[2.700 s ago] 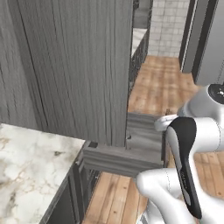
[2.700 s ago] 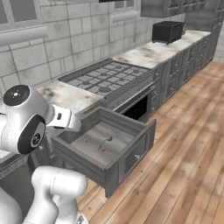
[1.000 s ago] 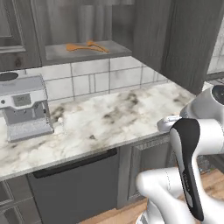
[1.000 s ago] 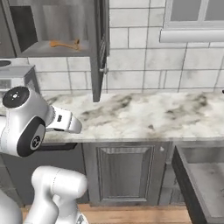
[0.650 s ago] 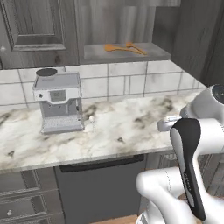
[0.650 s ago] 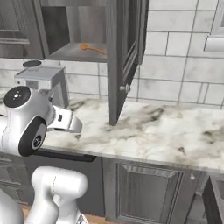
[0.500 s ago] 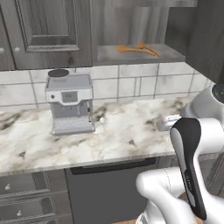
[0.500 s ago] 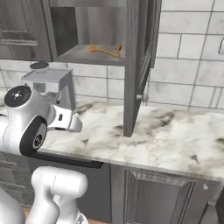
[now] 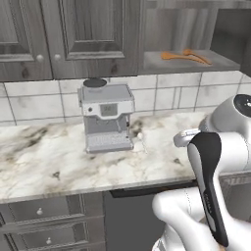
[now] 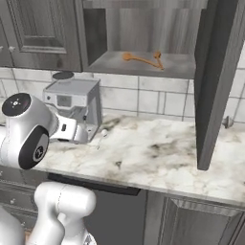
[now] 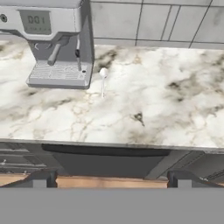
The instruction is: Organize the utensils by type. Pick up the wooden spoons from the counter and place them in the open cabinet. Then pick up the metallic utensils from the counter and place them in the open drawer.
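Where the left base view looks across the marble desk [image 9: 44, 169], a grey espresso machine [image 9: 107, 117] stands against the tiled wall, and a pale silvery spoon [image 9: 141, 139] lies on the desk just beside the machine's right side. Above, the open cabinet [image 9: 184, 29] holds two wooden spoons [image 9: 185, 57] lying side by side on its grey shelf. Panelled doors hang to the cabinet's left, and knobbed drawers [image 9: 46, 225] sit under the desk.

In the right base view, the same two wooden spoons [image 10: 141, 59] rest on the shelf of the open cabinet [image 10: 143, 64], whose door [image 10: 215, 81] swings out toward the camera on the right. The espresso machine [image 10: 72, 103] stands below on the desk [image 10: 158, 158], with the pale silvery spoon [image 10: 102, 133] just off its right side.

In the hand view, the gripper [image 11: 109, 181] has its two dark fingertips [image 11: 40, 180] spread wide apart at the bottom, holding nothing and touching nothing. Beyond them the pale silvery spoon [image 11: 103, 79] lies on the desk [image 11: 175, 109] with its round bowl toward the wall, just beside the drip tray of the espresso machine [image 11: 52, 43].
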Motion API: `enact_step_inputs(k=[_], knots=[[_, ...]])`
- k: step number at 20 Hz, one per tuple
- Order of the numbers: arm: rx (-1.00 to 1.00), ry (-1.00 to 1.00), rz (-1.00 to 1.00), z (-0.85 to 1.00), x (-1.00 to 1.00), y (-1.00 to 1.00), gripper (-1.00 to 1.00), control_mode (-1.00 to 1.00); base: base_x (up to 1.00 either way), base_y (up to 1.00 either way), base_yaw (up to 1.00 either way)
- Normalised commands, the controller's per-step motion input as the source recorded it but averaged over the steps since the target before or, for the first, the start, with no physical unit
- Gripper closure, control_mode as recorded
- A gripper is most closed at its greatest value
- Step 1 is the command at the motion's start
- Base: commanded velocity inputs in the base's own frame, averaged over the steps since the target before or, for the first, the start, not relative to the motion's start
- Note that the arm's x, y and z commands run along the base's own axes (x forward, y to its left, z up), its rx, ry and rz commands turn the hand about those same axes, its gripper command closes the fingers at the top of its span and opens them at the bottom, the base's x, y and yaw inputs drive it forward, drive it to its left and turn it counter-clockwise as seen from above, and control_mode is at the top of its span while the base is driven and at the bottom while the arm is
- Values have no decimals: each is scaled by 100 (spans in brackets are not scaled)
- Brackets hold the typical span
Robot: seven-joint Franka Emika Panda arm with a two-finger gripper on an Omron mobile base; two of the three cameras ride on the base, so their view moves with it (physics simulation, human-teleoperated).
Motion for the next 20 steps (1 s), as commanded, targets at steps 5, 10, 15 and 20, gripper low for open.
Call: enact_step_inputs(k=[5, 10, 15, 20], knots=[[0, 0, 0, 0, 0, 0, -100, 100, 53, 18, 0], [0, 0, 0, 0, 0, 0, -100, 100, 62, 19, 0], [0, 0, 0, 0, 0, 0, -100, 100, 39, 21, 0], [0, 0, 0, 0, 0, 0, -100, 100, 0, 0, 0]])
